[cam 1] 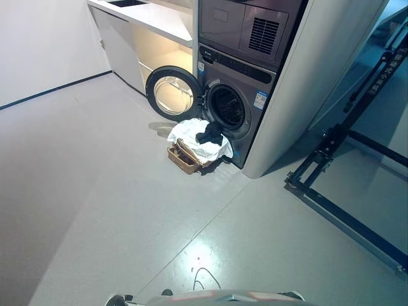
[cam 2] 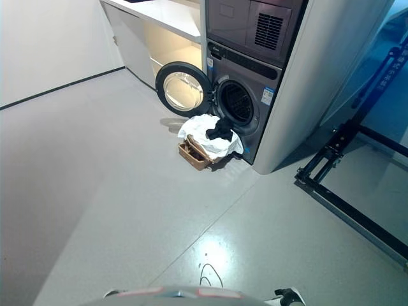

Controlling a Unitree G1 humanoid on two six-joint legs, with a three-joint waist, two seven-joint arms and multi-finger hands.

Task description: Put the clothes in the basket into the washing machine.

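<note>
A brown wicker basket (cam 1: 183,158) stands on the floor in front of the washing machine (cam 1: 237,102). White cloth (cam 1: 191,135) is heaped over the basket, with a black garment (cam 1: 210,134) on top that reaches up to the drum opening (cam 1: 227,107). The machine's round door (cam 1: 172,94) is swung open to the left. The basket and clothes also show in the right eye view (cam 2: 199,152). Both hands just show at the bottom edge of both views.
A dryer (cam 1: 248,29) sits stacked on the washing machine. A white counter (cam 1: 150,16) with cabinets runs along the left wall. A black metal frame (cam 1: 344,185) stands on the floor at the right. A wide stretch of grey floor (cam 1: 127,217) lies before the basket.
</note>
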